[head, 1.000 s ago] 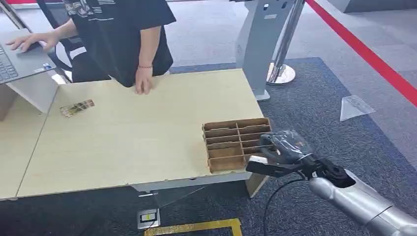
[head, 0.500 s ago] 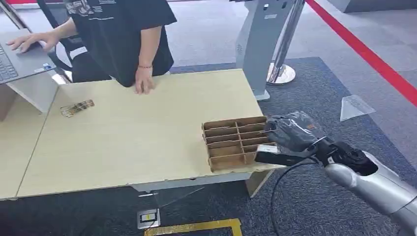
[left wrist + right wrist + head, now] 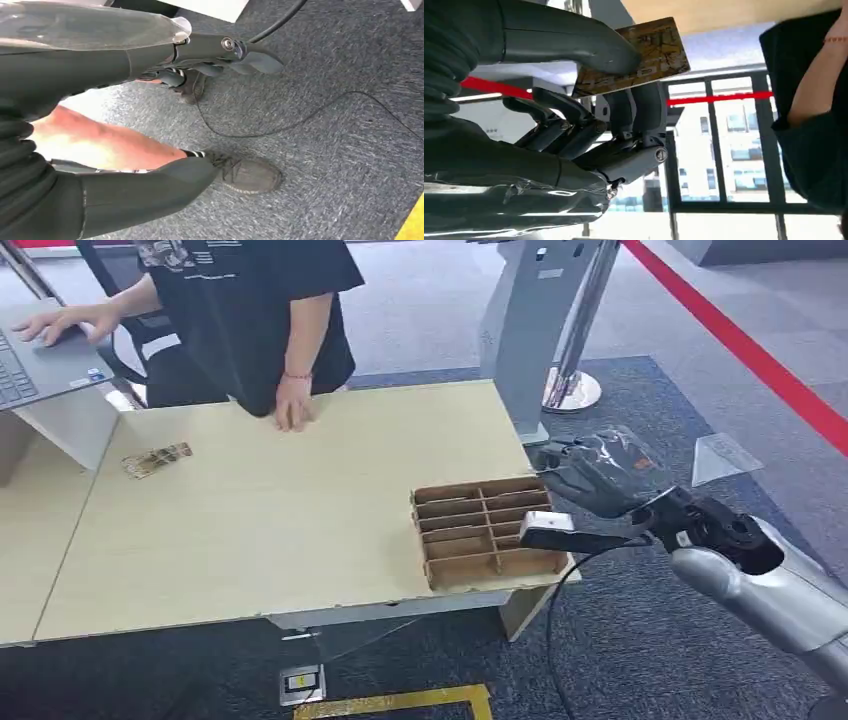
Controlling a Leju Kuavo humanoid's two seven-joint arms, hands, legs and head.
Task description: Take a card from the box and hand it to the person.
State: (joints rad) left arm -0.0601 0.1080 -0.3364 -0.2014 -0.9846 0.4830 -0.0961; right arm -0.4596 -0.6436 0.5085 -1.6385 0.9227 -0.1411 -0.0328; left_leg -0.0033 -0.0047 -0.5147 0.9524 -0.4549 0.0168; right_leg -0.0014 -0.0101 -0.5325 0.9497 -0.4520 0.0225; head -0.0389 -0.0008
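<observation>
A brown cardboard box (image 3: 478, 531) with several compartments stands at the table's near right corner. My right hand (image 3: 598, 483) hovers just right of and above the box. It pinches a card (image 3: 546, 522) between thumb and fingers; the right wrist view shows the card (image 3: 644, 57) as gold and patterned, held in my right hand (image 3: 574, 125). The person (image 3: 250, 310) stands at the table's far side, one hand (image 3: 292, 412) resting on the tabletop. My left hand (image 3: 165, 60) hangs over the carpet with fingers spread and nothing in it.
Another card (image 3: 157, 459) lies on the table (image 3: 280, 520) at the far left. A laptop (image 3: 35, 360) sits at the left under the person's other hand. A grey kiosk stand (image 3: 530, 330) rises beyond the table. A shoe (image 3: 247, 175) and cable (image 3: 300, 115) are on the carpet.
My right hand has lifted up and away from the box's near right compartments, carrying the card with it. The person and box have stayed put.
</observation>
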